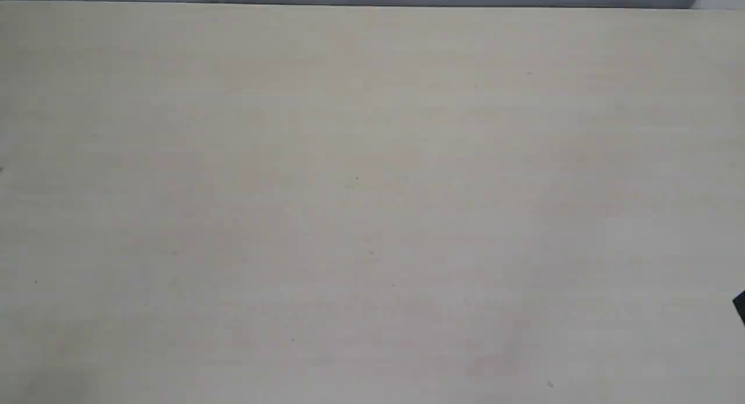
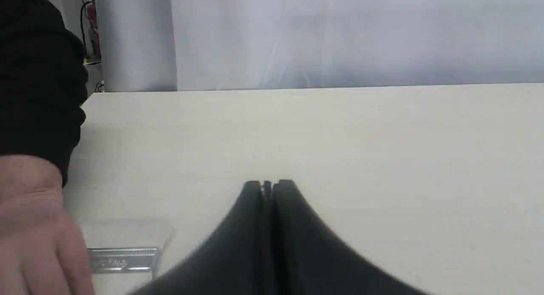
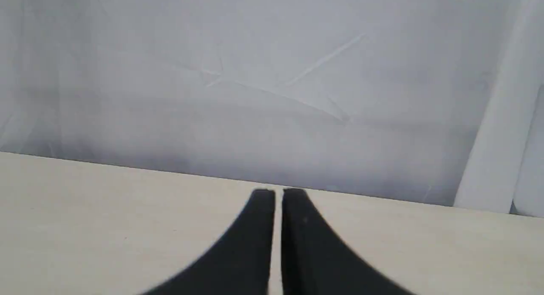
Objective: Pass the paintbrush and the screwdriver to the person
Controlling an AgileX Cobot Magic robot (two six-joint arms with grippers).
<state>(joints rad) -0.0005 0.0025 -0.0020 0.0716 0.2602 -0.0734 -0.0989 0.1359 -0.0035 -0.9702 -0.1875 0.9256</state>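
In the left wrist view the paintbrush (image 2: pixel 123 258) lies on the pale table (image 2: pixel 340 137), showing its silver band and pale bristles. Its handle is hidden behind the person's hand (image 2: pixel 34 231), which comes in with a dark sleeve (image 2: pixel 38 74). Whether the hand touches the brush is unclear. My left gripper (image 2: pixel 268 184) is shut and empty, off to one side of the brush. My right gripper (image 3: pixel 278 193) is shut with nothing between its fingers, near the table's far edge. The screwdriver is out of view. In the exterior view only a black tip (image 1: pixel 740 305) shows at the right edge.
A white curtain (image 3: pixel 255 95) hangs behind the table's far edge (image 3: pixel 127 169). A red object (image 2: pixel 91 27) stands past the table's corner beside the sleeve. The exterior view shows mostly bare tabletop (image 1: pixel 372 206).
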